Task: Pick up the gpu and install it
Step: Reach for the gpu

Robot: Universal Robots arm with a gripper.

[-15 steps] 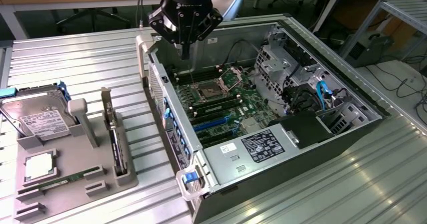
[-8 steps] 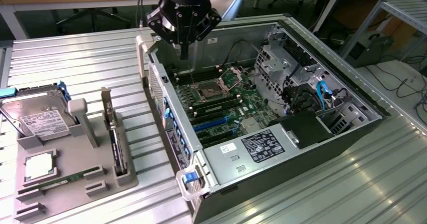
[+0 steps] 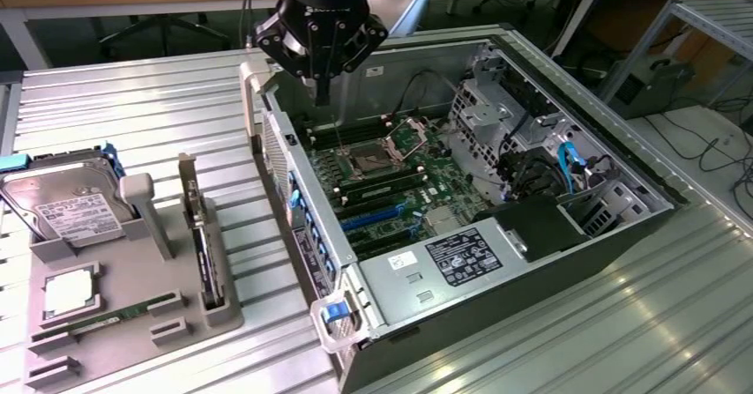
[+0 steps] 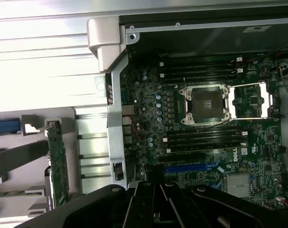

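Note:
The gpu [image 3: 203, 246] stands on edge in a slot of the grey holder [image 3: 130, 341] at the exterior view's left, its silver bracket at the far end. In the wrist view the gpu [image 4: 57, 166] shows as a thin green card in the holder [image 4: 20, 156]. My gripper [image 3: 321, 92] hangs shut and holding nothing above the far left corner of the open computer case [image 3: 471, 262], well apart from the gpu. From the wrist, the dark fingers [image 4: 155, 183] point at the motherboard [image 4: 153, 109] near a blue slot [image 4: 191, 167].
A hard drive [image 3: 69, 204], a square processor [image 3: 70, 293] and a green memory stick [image 3: 106, 322] sit in the same holder. Inside the case are a processor socket [image 4: 205, 102], memory slots, cables and drive cages [image 3: 553, 174]. The table is ribbed metal.

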